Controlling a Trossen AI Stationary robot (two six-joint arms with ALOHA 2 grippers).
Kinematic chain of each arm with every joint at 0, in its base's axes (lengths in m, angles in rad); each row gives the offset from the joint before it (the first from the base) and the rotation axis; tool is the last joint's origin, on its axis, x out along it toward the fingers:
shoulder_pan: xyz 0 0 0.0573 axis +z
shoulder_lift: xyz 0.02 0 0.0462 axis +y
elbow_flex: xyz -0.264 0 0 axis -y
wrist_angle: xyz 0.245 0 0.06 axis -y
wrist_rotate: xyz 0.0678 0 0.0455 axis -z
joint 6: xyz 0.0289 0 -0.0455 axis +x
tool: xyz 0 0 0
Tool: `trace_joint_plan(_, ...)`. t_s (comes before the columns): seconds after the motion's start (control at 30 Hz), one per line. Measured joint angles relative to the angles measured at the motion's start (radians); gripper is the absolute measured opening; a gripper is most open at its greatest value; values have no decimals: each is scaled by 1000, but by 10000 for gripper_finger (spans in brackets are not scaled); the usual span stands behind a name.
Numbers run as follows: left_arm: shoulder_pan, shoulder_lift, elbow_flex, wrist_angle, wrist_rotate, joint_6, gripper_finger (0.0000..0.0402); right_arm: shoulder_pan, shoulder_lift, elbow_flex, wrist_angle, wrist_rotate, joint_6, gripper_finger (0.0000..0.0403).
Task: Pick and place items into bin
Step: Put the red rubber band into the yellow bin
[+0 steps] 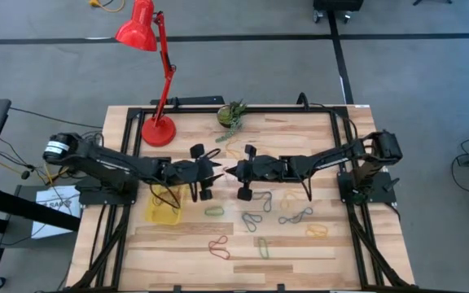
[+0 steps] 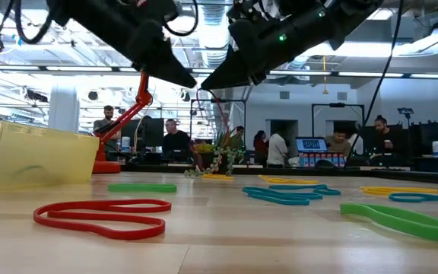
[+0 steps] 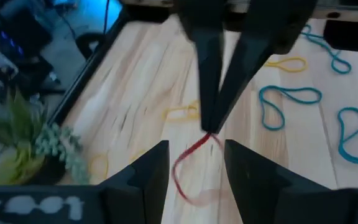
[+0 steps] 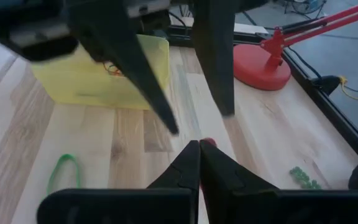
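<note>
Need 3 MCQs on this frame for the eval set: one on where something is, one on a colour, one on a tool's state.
1. Where is the shallow translucent yellow plastic bin?
A. on the table's left half, by the left arm
B. by the right arm's base
C. on the floor

2. What colour is the thin rubber-band loop hanging from the right tool?
A. blue
B. red
C. green

3. How does the left tool stand?
A. shut on a band
B. shut and empty
C. open

Key: 1 A, the high view shows it just beside the left arm. 2 B, the left wrist view shows a red loop pinched in the shut tips. 3 C, its two fingers stand apart, gripping nothing.
</note>
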Motion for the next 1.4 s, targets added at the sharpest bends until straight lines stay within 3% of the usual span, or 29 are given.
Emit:
trace_joint_plan(0.13, -1, 35, 0, 69, -7, 46, 145, 0, 0, 0, 3, -1, 0, 1)
trace_joint_plan(0.4, 0, 43, 0, 58, -7, 75, 135, 0, 0, 0, 7, -2, 0, 0)
trace_joint_plan(0.57, 2, 43, 0, 55, 59, 112, 82, 0, -1, 0, 24, -7, 0, 0)
trace_joint_plan(0.77, 8, 43, 0, 53, 34, 110, 8, 0, -2, 1, 26, 1, 0, 0)
trace_joint_plan(0.97, 8, 43, 0, 53, 22, 89, 2, -4, -2, 2, 14, 1, 0, 10)
trace_joint_plan(1.2, 9, 43, 0, 44, 0, 78, 1, -4, -3, 3, -64, 1, 1, 55)
trace_joint_plan(1.4, 9, 38, 1, -38, -155, 25, 0, -4, -3, 2, -103, 2, 24, 83)
